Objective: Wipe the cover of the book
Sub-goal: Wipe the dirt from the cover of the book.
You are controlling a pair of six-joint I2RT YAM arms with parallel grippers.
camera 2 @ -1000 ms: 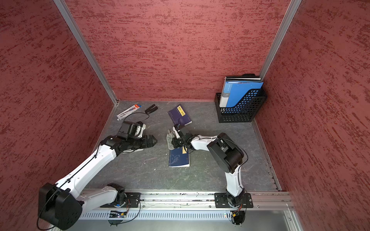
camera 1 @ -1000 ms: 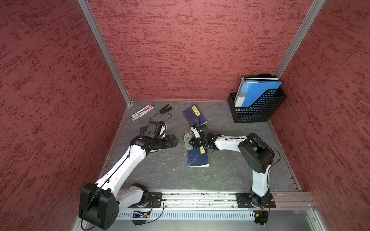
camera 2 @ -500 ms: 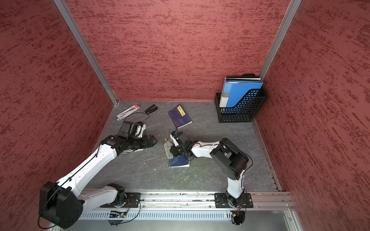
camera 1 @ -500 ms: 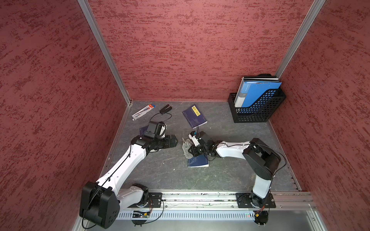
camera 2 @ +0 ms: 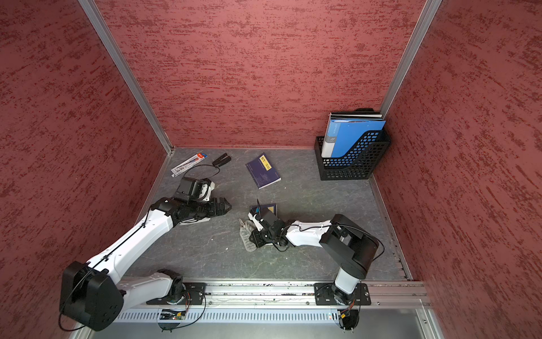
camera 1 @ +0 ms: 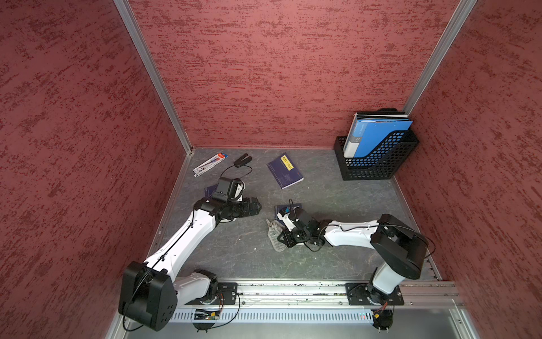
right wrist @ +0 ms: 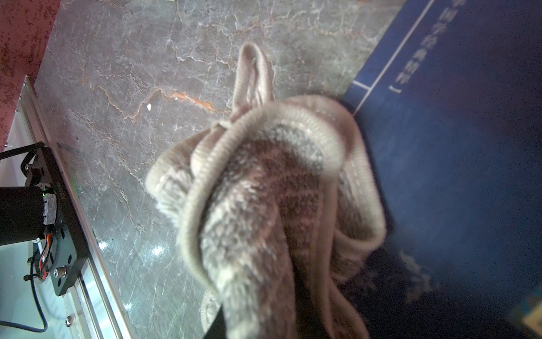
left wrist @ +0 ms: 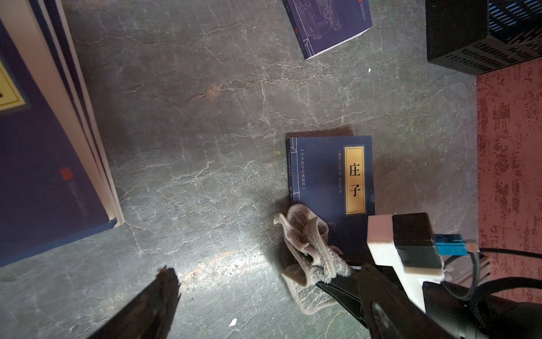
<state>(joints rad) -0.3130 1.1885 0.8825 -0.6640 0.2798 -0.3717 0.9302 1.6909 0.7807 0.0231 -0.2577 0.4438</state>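
The book [camera 1: 289, 209] [camera 2: 269, 207] is dark blue with a yellow title label and lies flat mid-table; its near half is hidden under my right wrist in both top views. In the left wrist view the book [left wrist: 328, 182] shows its cover, with a crumpled grey cloth [left wrist: 308, 252] on its near left corner and spilling onto the table. My right gripper [camera 1: 283, 237] [camera 2: 255, 239] is shut on the cloth [camera 1: 274, 234] [right wrist: 264, 205], which presses against the book [right wrist: 454, 146]. My left gripper [camera 1: 258, 207] [camera 2: 228, 207] [left wrist: 264, 281] hangs open and empty to the book's left.
A second blue book [camera 1: 284, 171] lies further back. A black file rack [camera 1: 375, 164] with blue folders fills the back right corner. A pen packet [camera 1: 209, 164] and a black clip [camera 1: 242, 160] lie at the back left. Stacked books [left wrist: 44, 161] sit under my left wrist.
My right gripper has dragged the cloth along the book from its far end toward the front, uncovering the far half of the cover. The left arm has stayed still.
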